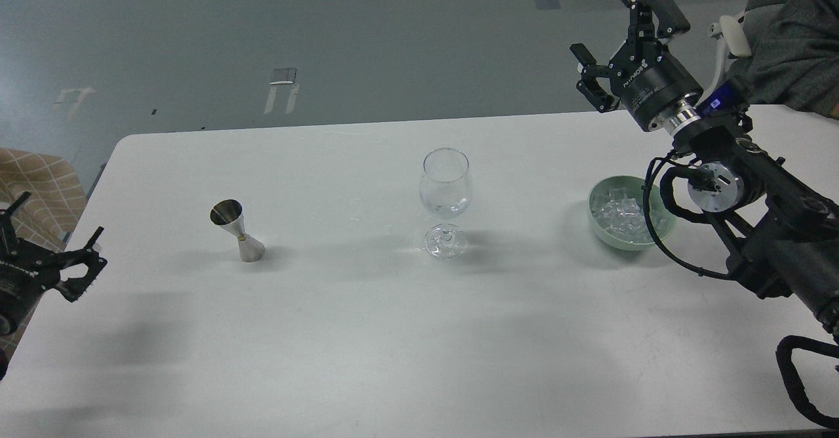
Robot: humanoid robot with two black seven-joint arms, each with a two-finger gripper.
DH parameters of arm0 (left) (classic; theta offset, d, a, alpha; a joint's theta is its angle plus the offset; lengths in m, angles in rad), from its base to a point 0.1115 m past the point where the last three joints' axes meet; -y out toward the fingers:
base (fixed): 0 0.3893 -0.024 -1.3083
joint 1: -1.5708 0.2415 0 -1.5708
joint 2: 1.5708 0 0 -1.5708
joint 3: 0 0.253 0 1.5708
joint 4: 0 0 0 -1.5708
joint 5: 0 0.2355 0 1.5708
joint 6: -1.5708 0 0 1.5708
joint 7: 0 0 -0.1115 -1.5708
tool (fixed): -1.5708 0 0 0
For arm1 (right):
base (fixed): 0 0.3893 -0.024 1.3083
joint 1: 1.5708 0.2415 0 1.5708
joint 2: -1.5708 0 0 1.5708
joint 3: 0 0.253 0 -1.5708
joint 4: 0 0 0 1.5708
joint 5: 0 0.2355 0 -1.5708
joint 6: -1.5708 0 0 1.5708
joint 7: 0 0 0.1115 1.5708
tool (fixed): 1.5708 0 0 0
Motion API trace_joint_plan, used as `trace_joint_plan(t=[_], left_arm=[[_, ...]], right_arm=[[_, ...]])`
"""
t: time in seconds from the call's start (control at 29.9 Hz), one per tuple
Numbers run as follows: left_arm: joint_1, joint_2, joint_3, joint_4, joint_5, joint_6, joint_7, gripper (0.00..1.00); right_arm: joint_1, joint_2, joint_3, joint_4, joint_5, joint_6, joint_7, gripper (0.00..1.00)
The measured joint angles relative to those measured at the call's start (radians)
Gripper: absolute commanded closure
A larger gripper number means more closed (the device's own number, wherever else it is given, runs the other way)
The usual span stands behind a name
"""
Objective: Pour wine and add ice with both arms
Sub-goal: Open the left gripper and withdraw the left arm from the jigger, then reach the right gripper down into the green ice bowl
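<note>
A clear stemmed wine glass (446,195) stands upright at the table's middle with a little clear wine (446,209) in its bowl. A steel jigger (237,229) stands upright to its left. A pale green bowl (598,223) holds a heap of clear ice cubes (619,216) at the right. My left gripper (56,231) is open and empty at the table's left edge, far from the jigger. My right gripper (603,21) is open and empty, raised high beyond the table's far edge above the bowl.
The white table (367,333) has a few wet spots near the glass foot. A checked cushion (39,189) lies off the left edge. A person in grey (796,44) and a white chair part (731,35) are at the far right corner.
</note>
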Motion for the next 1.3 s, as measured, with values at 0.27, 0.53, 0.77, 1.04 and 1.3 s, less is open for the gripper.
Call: trace_joint_plan(t=[0.27, 0.53, 0.77, 1.04, 1.3], left_arm=[[-0.231, 0.014, 0.016, -0.008, 0.304, -0.024, -0.049, 0.03], [-0.371, 0.006, 0.188, -0.009, 0.443, 0.000, -0.174, 0.03], [-0.458, -0.012, 0.312, 0.003, 0.490, 0.106, -0.269, 0.03], [-0.475, -0.033, 0.353, 0.004, 0.502, 0.146, -0.286, 0.03], [-0.471, -0.040, 0.355, -0.004, 0.503, 0.146, -0.286, 0.03]], right_arm=[[-0.107, -0.201, -0.014, 0.195, -0.121, -0.040, -0.010, 0.00], [-0.208, -0.332, -0.014, 0.334, -0.475, -0.145, -0.007, 0.00], [-0.287, -0.352, -0.017, 0.368, -0.926, -0.232, 0.000, 0.00], [-0.361, -0.361, -0.020, 0.349, -1.341, -0.247, 0.000, 0.00], [-0.374, -0.362, -0.020, 0.294, -1.530, -0.242, -0.001, 0.01]])
